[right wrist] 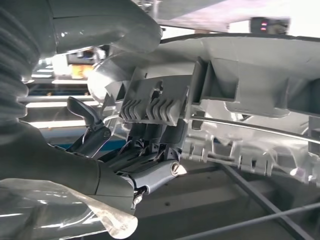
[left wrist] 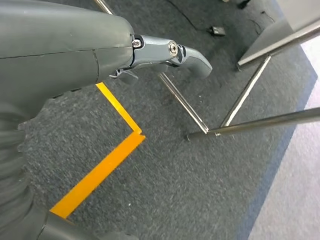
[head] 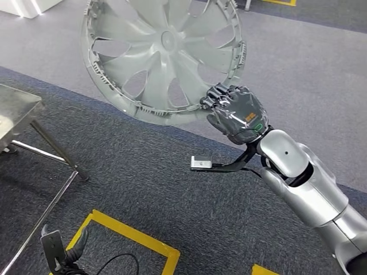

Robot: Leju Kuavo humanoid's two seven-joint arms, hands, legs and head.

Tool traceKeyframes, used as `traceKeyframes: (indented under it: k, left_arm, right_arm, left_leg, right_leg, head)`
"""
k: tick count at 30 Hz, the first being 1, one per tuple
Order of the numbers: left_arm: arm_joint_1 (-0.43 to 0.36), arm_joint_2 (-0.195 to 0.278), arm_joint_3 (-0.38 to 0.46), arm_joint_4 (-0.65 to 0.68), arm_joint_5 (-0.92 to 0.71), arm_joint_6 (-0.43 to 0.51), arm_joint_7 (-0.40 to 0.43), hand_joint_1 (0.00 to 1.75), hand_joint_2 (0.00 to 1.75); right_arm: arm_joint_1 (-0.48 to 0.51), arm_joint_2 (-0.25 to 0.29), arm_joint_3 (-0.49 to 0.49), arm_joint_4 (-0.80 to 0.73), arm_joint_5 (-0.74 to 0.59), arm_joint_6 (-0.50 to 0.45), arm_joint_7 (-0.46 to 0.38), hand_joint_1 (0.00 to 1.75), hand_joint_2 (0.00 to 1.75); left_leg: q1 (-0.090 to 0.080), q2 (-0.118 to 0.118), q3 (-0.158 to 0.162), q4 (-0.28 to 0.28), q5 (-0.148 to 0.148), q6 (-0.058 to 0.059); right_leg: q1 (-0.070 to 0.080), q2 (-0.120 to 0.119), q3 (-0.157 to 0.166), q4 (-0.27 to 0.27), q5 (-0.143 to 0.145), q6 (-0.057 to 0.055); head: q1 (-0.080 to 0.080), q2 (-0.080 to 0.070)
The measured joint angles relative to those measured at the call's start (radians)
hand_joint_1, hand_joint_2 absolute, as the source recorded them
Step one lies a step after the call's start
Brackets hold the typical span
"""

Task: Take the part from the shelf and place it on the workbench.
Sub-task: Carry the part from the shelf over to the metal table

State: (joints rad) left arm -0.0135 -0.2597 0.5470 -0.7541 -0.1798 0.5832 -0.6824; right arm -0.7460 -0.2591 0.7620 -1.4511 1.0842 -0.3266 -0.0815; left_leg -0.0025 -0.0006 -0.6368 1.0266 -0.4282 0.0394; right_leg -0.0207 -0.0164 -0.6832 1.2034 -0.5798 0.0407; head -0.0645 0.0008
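carry step: right hand [head: 235, 112] clamped on hubcap [head: 162, 54] rim, held over floor. left hand [left wrist: 56, 55] holds nothing, whether spread or curled unclear. next: reach tabletop [head: 17, 109], lower flat.

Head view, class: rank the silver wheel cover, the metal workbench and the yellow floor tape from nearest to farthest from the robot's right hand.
1. Silver wheel cover: gripped at its rim by the right hand, up and to the left of it.
2. Yellow floor tape: on the carpet, below and left of the hand.
3. Metal workbench: at the far left edge.
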Motion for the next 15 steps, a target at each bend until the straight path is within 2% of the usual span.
traceKeyframes:
  k: [1,2,3,4,5,6,7,8,9,10,11,12,13,15]
  left_arm:
    - [0.0,-0.002,0.0,0.0,0.0,0.0,0.0,0.0,1.75]
    - [0.0,-0.003,0.0,0.0,0.0,0.0,0.0,0.0,1.75]
    - [0.001,-0.003,0.001,0.001,0.0,0.0,0.0,0.0,1.75]
    - [0.001,-0.003,0.001,0.001,0.0,0.0,0.0,0.0,1.75]
    - [0.002,-0.004,0.002,0.001,0.0,0.0,0.0,0.0,1.75]
    - [0.002,-0.004,0.002,0.001,0.0,0.0,0.0,0.0,1.75]
    - [0.002,-0.004,0.003,0.001,0.0,0.0,0.0,0.0,1.75]
    - [0.002,-0.004,0.003,0.002,0.0,-0.001,0.0,0.0,1.75]
    - [0.003,-0.005,0.003,0.002,0.0,-0.001,0.0,0.0,1.75]
    - [0.004,-0.005,0.003,0.002,0.0,-0.001,0.0,0.0,1.75]
    - [0.006,-0.004,0.003,0.003,0.0,-0.001,0.0,0.0,1.75]
    - [0.007,-0.004,0.003,0.003,0.0,-0.001,0.0,0.0,1.75]
    - [0.008,-0.003,0.004,0.004,0.0,-0.001,0.0,0.0,1.75]
    - [0.006,-0.003,0.004,0.004,-0.001,-0.002,0.0,0.0,1.75]
  right_arm:
    - [0.002,0.0,0.0,0.0,0.0,0.0,0.0,1.75,1.75]
    - [0.004,0.0,0.0,0.0,0.0,0.0,0.0,1.75,1.75]
    - [0.005,0.0,0.0,0.0,0.0,0.0,-0.001,1.75,1.75]
    - [0.007,0.0,0.001,0.0,0.0,0.0,-0.002,1.75,1.75]
    - [0.007,-0.001,0.0,0.0,0.0,0.0,-0.002,1.75,1.75]
    - [0.007,-0.002,0.0,0.0,-0.001,0.0,-0.002,1.75,1.75]
    - [0.007,-0.003,0.0,0.0,-0.001,-0.001,-0.002,1.75,1.75]
    - [0.008,-0.004,0.0,0.0,-0.002,-0.001,-0.002,1.75,1.75]
    - [0.008,-0.005,0.0,-0.001,-0.002,-0.002,-0.001,1.75,1.75]
    - [0.007,-0.005,0.0,-0.001,-0.002,-0.002,-0.002,1.75,1.75]
    - [0.007,-0.005,0.0,-0.002,-0.002,-0.002,-0.002,1.75,1.75]
    - [0.006,-0.005,0.0,-0.002,-0.002,-0.002,-0.002,1.75,1.75]
    - [0.006,-0.005,0.0,-0.003,-0.002,-0.002,-0.002,1.75,1.75]
    - [0.007,-0.005,0.0,-0.004,-0.002,-0.002,0.0,1.75,1.75]
  left_leg:
    - [0.0,-0.012,0.0,0.0,0.0,0.002]
    - [-0.001,-0.027,0.001,0.001,-0.001,0.003]
    - [-0.002,-0.043,0.002,0.001,-0.002,0.004]
    - [-0.002,-0.06,0.004,0.003,-0.003,0.004]
    - [-0.001,-0.078,0.005,0.005,-0.005,0.002]
    - [0.0,-0.093,0.003,0.009,-0.009,-0.001]
    - [0.001,-0.107,-0.001,0.014,-0.011,-0.005]
    - [0.004,-0.119,-0.006,0.018,-0.012,-0.011]
    - [0.007,-0.131,-0.011,0.018,-0.011,-0.017]
    - [0.01,-0.144,-0.014,0.017,-0.009,-0.023]
    - [0.012,-0.147,-0.016,0.016,-0.009,-0.028]
    - [0.01,-0.129,-0.019,0.024,-0.016,-0.034]
    - [0.007,-0.099,-0.03,0.049,-0.031,-0.04]
    - [0.006,-0.031,-0.08,0.157,-0.084,-0.051]
  right_leg:
    - [0.001,0.011,-0.035,0.061,-0.02,0.0]
    - [0.001,0.015,-0.063,0.101,-0.024,0.001]
    - [0.001,0.017,-0.074,0.106,-0.008,0.001]
    - [0.001,0.021,-0.067,0.073,0.026,-0.001]
    - [0.0,0.034,-0.046,0.009,0.071,-0.003]
    - [-0.003,0.059,-0.016,-0.056,0.104,-0.006]
    - [-0.006,0.083,0.01,-0.111,0.123,-0.008]
    - [-0.007,0.101,0.026,-0.144,0.13,-0.009]
    - [-0.007,0.107,0.034,-0.154,0.124,-0.011]
    - [-0.005,0.096,0.036,-0.159,0.123,-0.012]
    - [-0.005,0.084,0.04,-0.163,0.123,-0.016]
    - [-0.006,0.071,0.046,-0.167,0.123,-0.021]
    - [-0.008,0.056,0.052,-0.172,0.122,-0.025]
    - [-0.006,0.027,0.063,-0.176,0.117,-0.034]
  head:
    - [0.001,0.0]
    - [0.001,0.0]
    - [0.001,0.0]
    - [0.001,0.0]
    - [0.002,0.0]
    - [0.001,0.0]
    - [0.001,0.0]
    - [0.0,0.0]
    - [0.001,0.0]
    - [0.001,0.0]
    - [0.002,0.0]
    - [-0.001,0.0]
    - [-0.004,0.0]
    - [-0.009,0.0]
